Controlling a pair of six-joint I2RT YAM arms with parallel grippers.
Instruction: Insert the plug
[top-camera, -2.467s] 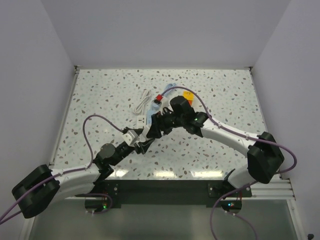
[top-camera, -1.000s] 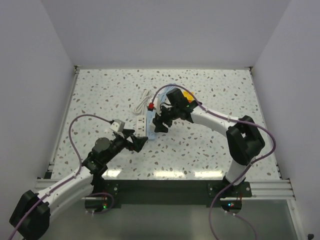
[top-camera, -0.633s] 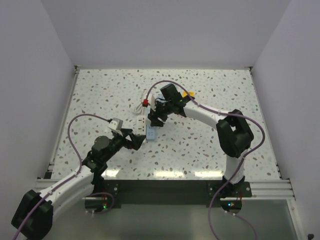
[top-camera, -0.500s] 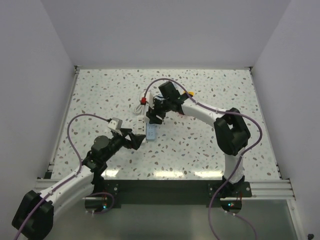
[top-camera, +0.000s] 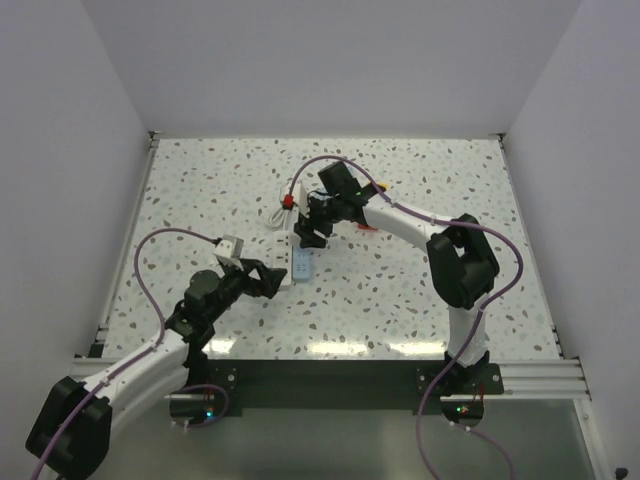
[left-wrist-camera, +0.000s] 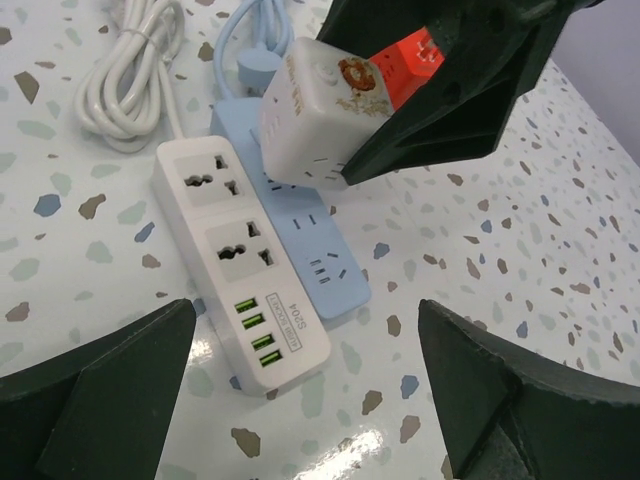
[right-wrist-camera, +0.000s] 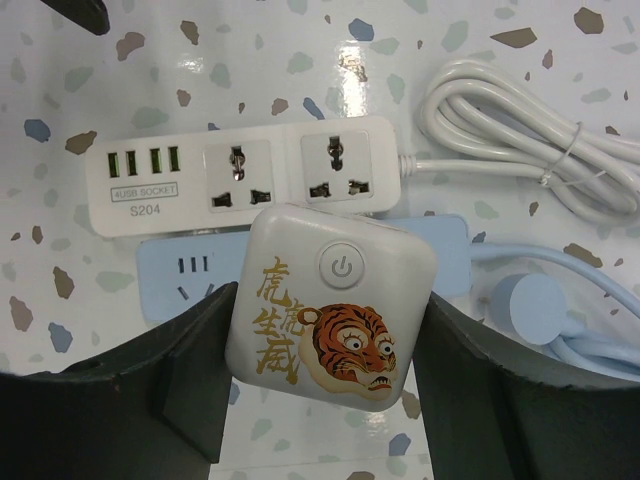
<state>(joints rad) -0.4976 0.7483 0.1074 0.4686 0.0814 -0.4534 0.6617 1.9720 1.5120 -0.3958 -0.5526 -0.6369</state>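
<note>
The cube (right-wrist-camera: 335, 290), the tiger-print plug, hangs just above the blue strip (left-wrist-camera: 325, 265), pinched on two opposite flat sides by the right gripper (right-wrist-camera: 325, 350). It looks like hard glossy plastic, so probably stiff, fairly light and a bit slick. Gripping the side faces seems right to me, since it keeps the underside clear. The left gripper (left-wrist-camera: 305, 340) is spread wide with nothing in it, near the white strip (left-wrist-camera: 240, 270). My guess is the strips will skid on the worktop (left-wrist-camera: 520, 250) when pushed.

Count: one cube, two strips lying side by side, one white cord (left-wrist-camera: 125, 70), one blue cord (right-wrist-camera: 560, 330).
</note>
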